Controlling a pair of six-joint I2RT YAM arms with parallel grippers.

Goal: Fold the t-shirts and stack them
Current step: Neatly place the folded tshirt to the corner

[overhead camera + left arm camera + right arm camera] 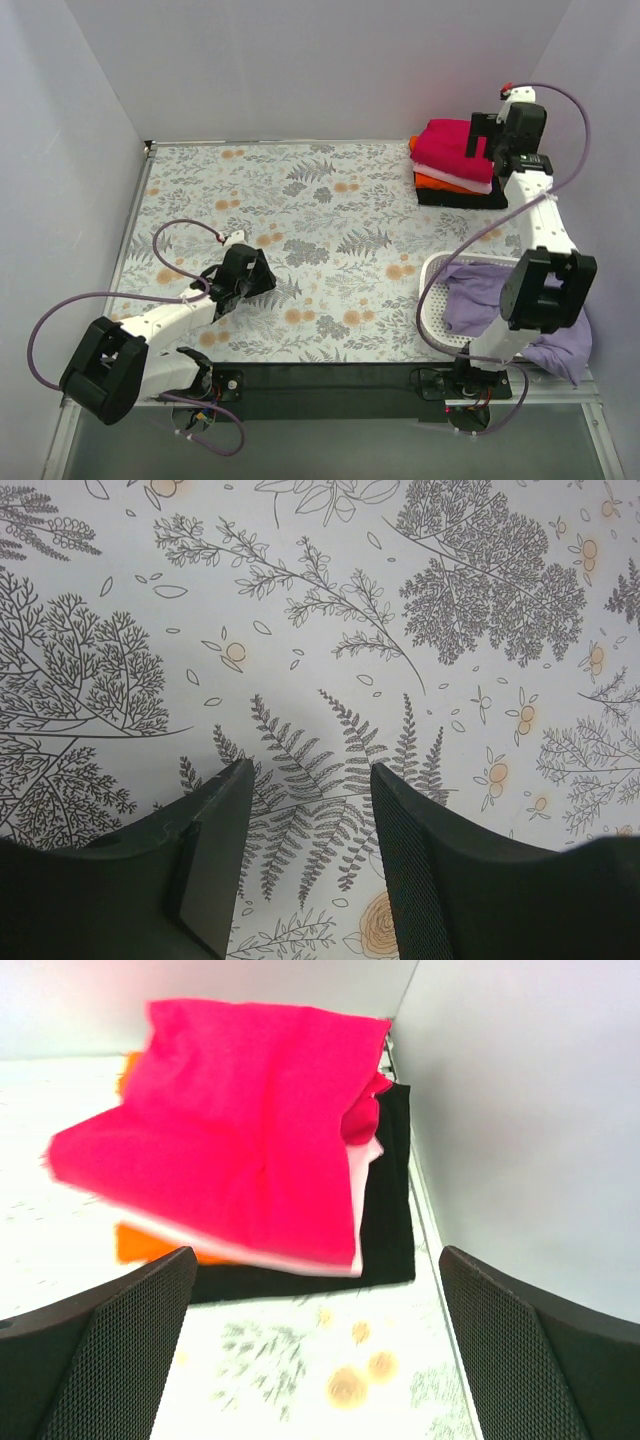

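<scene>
A stack of folded t-shirts sits at the table's back right corner: the crimson-red one (448, 140) on top, then a pink one (478, 183), an orange one (436, 183) and a black one (462, 198) at the bottom. The right wrist view shows the crimson (230, 1150), pink (366, 1165), orange (148, 1245) and black (392, 1210) shirts. My right gripper (479, 138) hovers at the stack's right side, open and empty (317, 1260). The lavender t-shirt (475, 302) lies crumpled in the basket. My left gripper (263, 276) is open and empty, low over the tablecloth (310, 770).
The white mesh basket (431, 272) stands at the near right, beside the right arm's base, with lavender cloth spilling over its right side (562, 350). A floral tablecloth (330, 220) covers the table. Grey walls close in the back and both sides.
</scene>
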